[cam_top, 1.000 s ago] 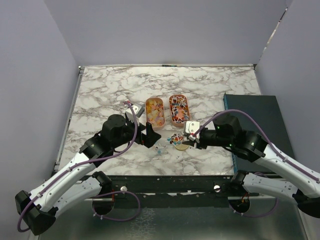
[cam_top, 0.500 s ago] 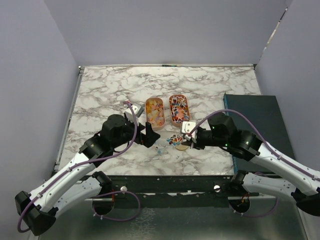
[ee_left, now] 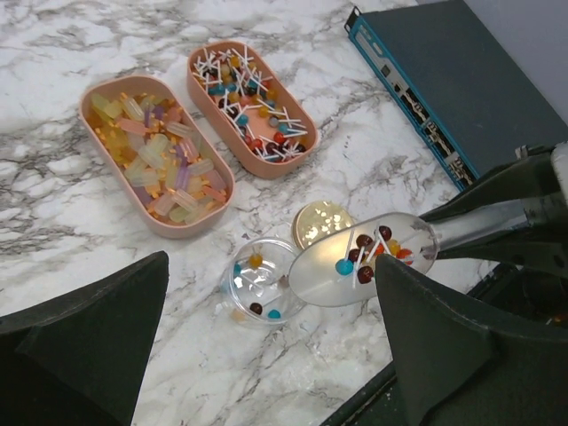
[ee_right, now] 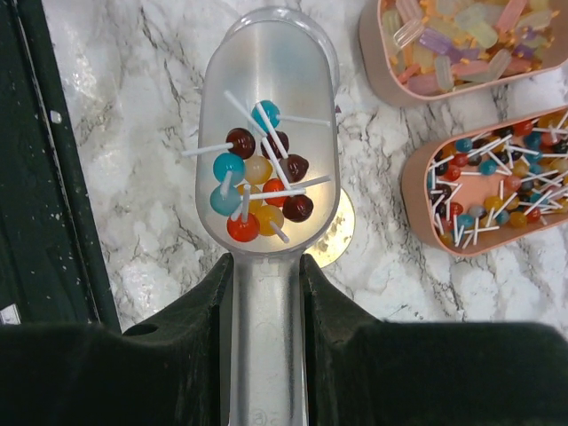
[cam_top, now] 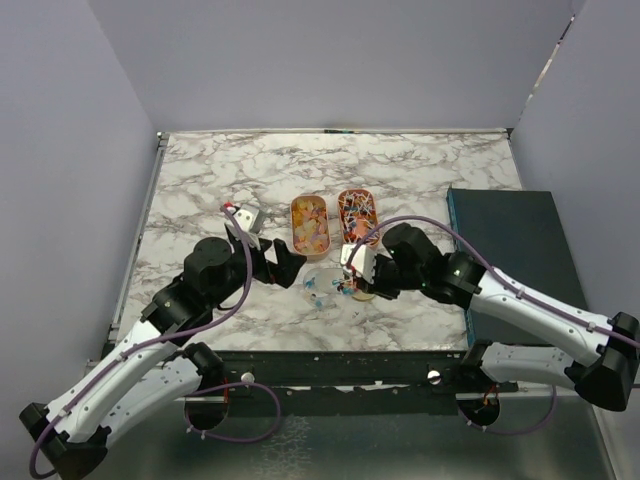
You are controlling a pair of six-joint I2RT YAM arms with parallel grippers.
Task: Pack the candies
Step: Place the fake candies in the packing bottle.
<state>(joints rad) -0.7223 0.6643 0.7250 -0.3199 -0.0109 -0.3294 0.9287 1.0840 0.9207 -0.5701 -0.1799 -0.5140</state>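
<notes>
Our right pincer (ee_right: 266, 297) is closed on the handle of the clear scoop (ee_right: 266, 98). The candies (ee_right: 259, 191) sit in it, just over the little clear cup (ee_left: 260, 281). Our left pincer (cam_top: 284, 265) is wide open and holds nothing. We should tip slowly so none spill

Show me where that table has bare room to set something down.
Bare: the far table strip between the back wall and the trays, the left side beyond the left gripper, and the gap between the trays and the dark box. Crowded: just this side of the trays, where cup, gold lid, scoop and right gripper meet.
</notes>
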